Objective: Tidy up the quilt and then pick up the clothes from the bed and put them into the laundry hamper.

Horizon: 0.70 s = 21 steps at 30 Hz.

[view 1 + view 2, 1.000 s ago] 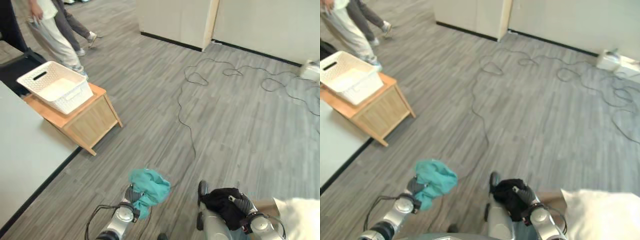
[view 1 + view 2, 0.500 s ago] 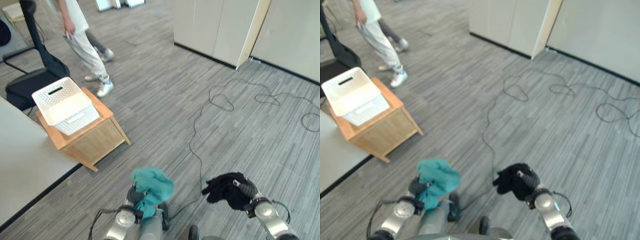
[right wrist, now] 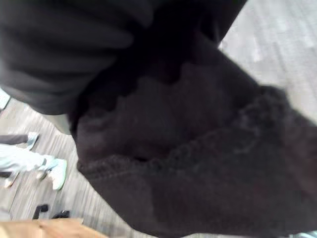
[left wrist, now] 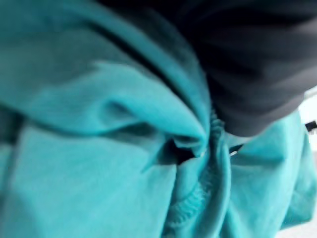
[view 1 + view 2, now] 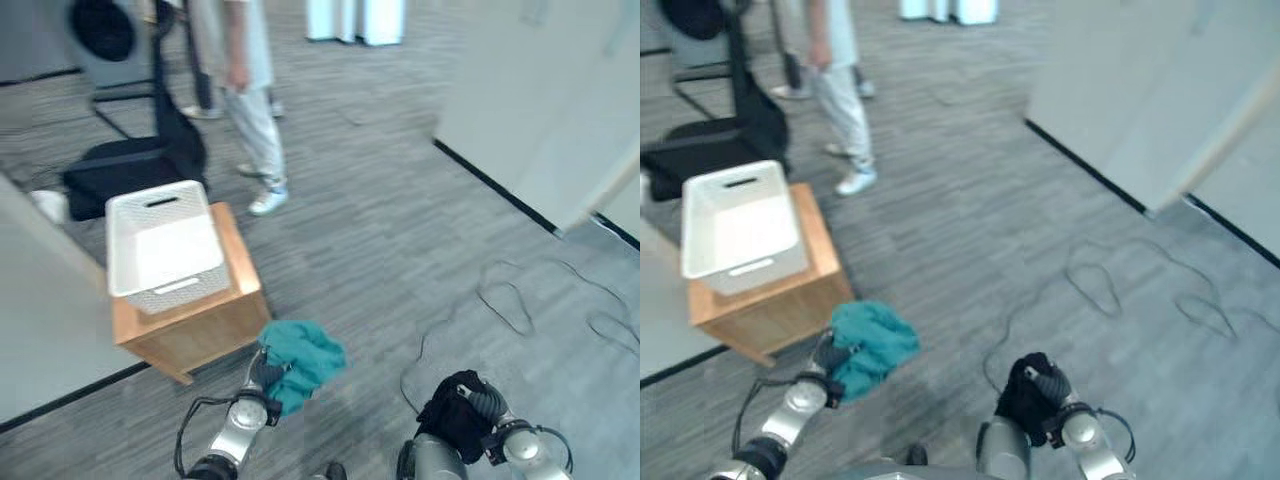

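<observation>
My left hand (image 5: 262,372) is shut on a bunched teal garment (image 5: 303,358), held low just right of the wooden stand; the teal cloth (image 4: 124,163) covers the left wrist view. My right hand (image 5: 478,405) is shut on a black garment (image 5: 452,414), carried low at the right; the same black cloth (image 3: 198,163) hangs before the right wrist camera. The white perforated laundry hamper (image 5: 163,245) stands empty on a low wooden stand (image 5: 205,325), ahead and to the left of both hands. A pale panel runs along the left.
A person in light trousers (image 5: 250,110) stands beyond the hamper. A black chair stands on the floor behind it. Black cables (image 5: 520,300) loop over the grey plank floor at the right. White wall panels (image 5: 560,100) rise at the upper right.
The camera has swung left, so the hamper and stand now lie closer and more central. Both hands still hold their garments; the right hand has risen a little.
</observation>
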Motion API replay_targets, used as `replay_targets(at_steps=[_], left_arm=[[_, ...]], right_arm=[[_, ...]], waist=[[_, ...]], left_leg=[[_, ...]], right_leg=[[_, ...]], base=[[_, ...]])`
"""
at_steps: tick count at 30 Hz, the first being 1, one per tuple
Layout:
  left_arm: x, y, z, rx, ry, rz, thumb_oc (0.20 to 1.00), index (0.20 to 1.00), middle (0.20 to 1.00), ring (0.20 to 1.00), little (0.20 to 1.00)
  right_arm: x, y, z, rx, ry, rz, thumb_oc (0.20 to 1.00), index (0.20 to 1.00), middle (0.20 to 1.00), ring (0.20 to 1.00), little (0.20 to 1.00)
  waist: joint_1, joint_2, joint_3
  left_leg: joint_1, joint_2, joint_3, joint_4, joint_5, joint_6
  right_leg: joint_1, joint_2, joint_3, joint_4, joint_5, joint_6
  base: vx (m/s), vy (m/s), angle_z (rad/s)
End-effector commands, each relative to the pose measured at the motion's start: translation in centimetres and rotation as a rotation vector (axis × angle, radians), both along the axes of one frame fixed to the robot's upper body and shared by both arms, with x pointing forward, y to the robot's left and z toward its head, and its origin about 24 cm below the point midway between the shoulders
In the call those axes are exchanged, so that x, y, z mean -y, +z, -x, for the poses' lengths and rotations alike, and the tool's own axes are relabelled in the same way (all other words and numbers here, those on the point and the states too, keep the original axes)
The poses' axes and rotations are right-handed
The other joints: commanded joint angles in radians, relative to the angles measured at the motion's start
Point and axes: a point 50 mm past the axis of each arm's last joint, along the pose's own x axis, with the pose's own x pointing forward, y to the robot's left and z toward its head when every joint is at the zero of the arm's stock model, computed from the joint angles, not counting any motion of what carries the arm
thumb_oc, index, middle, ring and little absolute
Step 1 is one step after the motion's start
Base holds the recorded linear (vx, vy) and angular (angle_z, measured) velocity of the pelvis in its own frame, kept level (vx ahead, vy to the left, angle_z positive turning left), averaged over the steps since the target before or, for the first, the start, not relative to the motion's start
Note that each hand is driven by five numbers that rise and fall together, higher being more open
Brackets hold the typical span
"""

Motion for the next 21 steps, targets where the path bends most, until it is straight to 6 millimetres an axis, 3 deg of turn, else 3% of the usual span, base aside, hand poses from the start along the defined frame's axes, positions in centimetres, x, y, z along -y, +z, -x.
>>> replay_targets(at_steps=[1,3,5,7,8,9,10,11,12,13,14,15,16,17,18,19,21], left_arm=[[-0.6,0.9,-0.5,0.06,-0.011,-0.034,0.2,0.2,0.2,0.2,0.2],[-1.0,0.3,0.2,0.03,-0.009,-0.055,0.2,0.2,0.2,0.2,0.2],[-1.3,-0.4,0.9,-0.002,0.008,-0.048,0.2,0.2,0.2,0.2,0.2],[-1.0,-1.4,2.2,-0.052,0.021,-0.024,0.2,0.2,0.2,0.2,0.2],[-1.0,-1.4,2.2,-0.052,0.022,-0.024,0.2,0.2,0.2,0.2,0.2],[-1.0,-1.4,2.5,-0.05,0.039,-0.002,0.2,0.2,0.2,0.2,0.2],[-1.0,-1.4,2.4,-0.05,0.039,-0.002,0.2,0.2,0.2,0.2,0.2],[-0.8,-0.7,1.8,-0.013,0.044,0.021,0.2,0.2,0.2,0.2,0.2],[-0.8,-0.7,1.8,-0.012,0.044,0.021,0.2,0.2,0.2,0.2,0.2],[-0.7,-0.6,1.7,-0.008,0.037,0.028,0.2,0.2,0.2,0.2,0.2],[-0.5,-0.5,1.5,0.002,0.034,0.035,0.2,0.2,0.2,0.2,0.2],[-0.6,-0.5,1.7,0.005,0.033,0.027,0.2,0.2,0.2,0.2,0.2],[-0.6,-0.5,1.8,0.005,0.034,0.027,0.2,0.2,0.2,0.2,0.2],[-0.4,-0.6,2.0,-0.007,0.008,0.02,0.2,0.2,0.2,0.2,0.2],[-0.4,-0.6,2.0,-0.007,0.008,0.02,0.2,0.2,0.2,0.2,0.2],[-0.4,-0.4,1.8,-0.003,-0.016,-0.003,0.2,0.2,0.2,0.2,0.2],[-0.4,-0.4,1.8,-0.003,-0.016,-0.003,0.2,0.2,0.2,0.2,0.2]], right_arm=[[0.7,3.1,-3.7,0.191,-0.045,-0.013,0.2,0.2,0.2,0.2,0.2],[0.5,3.1,-3.6,0.189,-0.043,-0.017,0.2,0.2,0.2,0.2,0.2],[0.3,2.9,-3.3,0.175,-0.018,-0.021,0.2,0.2,0.2,0.2,0.2],[0.4,3.1,-3.5,0.175,0.002,-0.012,0.2,0.2,0.2,0.2,0.2],[0.4,3.1,-3.6,0.175,0.002,-0.012,0.2,0.2,0.2,0.2,0.2],[0.5,3.7,-4.2,0.197,0.018,-0.021,0.2,0.2,0.2,0.2,0.2],[0.5,3.7,-4.2,0.197,0.019,-0.021,0.2,0.2,0.2,0.2,0.2],[0.3,4.9,-5.1,0.254,0.038,-0.019,0.2,0.2,0.2,0.2,0.2],[0.3,4.9,-5.2,0.254,0.038,-0.019,0.2,0.2,0.2,0.2,0.2],[0.2,5.2,-5.5,0.263,0.051,-0.016,0.2,0.2,0.2,0.2,0.2],[0.0,5.8,-6.1,0.282,0.082,-0.009,0.2,0.2,0.2,0.2,0.2],[-0.1,6.1,-6.4,0.295,0.108,0.004,0.2,0.2,0.2,0.2,0.2],[-0.1,6.1,-6.4,0.295,0.108,0.004,0.2,0.2,0.2,0.2,0.2],[-0.3,6.5,-6.7,0.309,0.14,0.021,0.2,0.2,0.2,0.2,0.2],[-0.3,6.5,-6.7,0.309,0.14,0.021,0.2,0.2,0.2,0.2,0.2],[-0.2,7.5,-7.1,0.357,0.154,0.044,0.2,0.2,0.2,0.2,0.2],[-0.2,7.5,-7.1,0.356,0.155,0.044,0.2,0.2,0.2,0.2,0.2]], waist=[[-0.006,-0.021,0.012],[-0.021,-0.007,0.007],[-0.027,-0.006,-0.005],[-0.03,0.012,-0.004],[-0.032,0.01,-0.006],[0.0,-0.002,0.025],[-0.004,-0.004,0.022],[0.032,-0.039,0.059],[0.031,-0.041,0.058],[0.046,-0.046,0.064],[0.081,-0.051,0.058],[0.098,-0.047,0.048],[0.098,-0.051,0.046],[0.11,-0.04,0.023],[0.111,-0.041,0.024],[0.104,-0.043,0.014],[0.105,-0.044,0.014]], left_leg=[[0.051,0.066,0.113,-0.012,-0.045,-0.135],[0.116,0.093,0.088,-0.012,-0.086,-0.162],[0.186,0.114,0.04,-0.012,-0.085,-0.187],[0.155,0.186,0.002,0.235,0.03,-0.221],[0.15,0.184,0.0,0.236,0.031,-0.221],[-0.037,0.224,-0.009,0.616,0.185,-0.22],[-0.045,0.222,-0.013,0.62,0.186,-0.22],[-0.183,0.255,0.043,0.775,0.178,-0.189],[-0.185,0.253,0.042,0.775,0.18,-0.188],[-0.219,0.262,0.088,0.767,0.153,-0.187],[-0.282,0.222,0.163,0.635,0.079,-0.181],[-0.311,0.182,0.224,0.492,0.056,-0.162],[-0.307,0.175,0.228,0.48,0.062,-0.16],[-0.304,0.148,0.389,0.249,0.089,-0.157],[-0.302,0.147,0.389,0.247,0.09,-0.157],[-0.285,0.182,0.575,0.176,0.099,-0.177],[-0.283,0.18,0.576,0.172,0.101,-0.177]], right_leg=[[0.123,-0.03,0.021,-0.41,0.259,0.068],[0.046,-0.062,0.054,-0.435,0.305,0.094],[0.065,-0.048,0.087,-0.425,0.315,0.094],[0.123,-0.018,0.104,-0.371,0.315,0.077],[0.121,-0.021,0.104,-0.371,0.316,0.077],[0.189,-0.005,0.076,-0.363,0.271,0.005],[0.185,-0.007,0.073,-0.363,0.272,0.005],[0.28,0.006,0.034,-0.392,0.219,-0.039],[0.278,0.004,0.033,-0.393,0.22,-0.038],[0.32,0.01,0.019,-0.409,0.198,-0.042],[0.385,0.014,-0.003,-0.426,0.156,-0.037],[0.414,0.021,-0.017,-0.421,0.132,-0.029],[0.412,0.016,-0.016,-0.421,0.132,-0.027],[0.444,0.04,-0.054,-0.396,0.079,-0.012],[0.445,0.039,-0.053,-0.396,0.079,-0.011],[0.467,0.06,-0.116,-0.299,0.043,0.015],[0.462,0.057,-0.114,-0.29,0.037,0.016]], base=[[0.53,-0.169,0.89],[0.79,-0.289,0.88],[0.9,-0.389,0.98],[0.79,-0.412,0.88],[0.53,-0.447,1.06],[0.33,-0.312,0.93],[0.68,-0.627,0.5],[0.33,-0.318,-0.08],[0.5,-0.376,-0.1],[0.55,-0.129,-0.05],[0.8,-0.127,-0.05],[0.63,-0.064,-0.15],[0.61,-0.006,0.08],[0.37,-0.007,0.22],[0.76,-0.067,0.39],[0.39,-0.055,0.35],[0.37,0.03,0.43]])
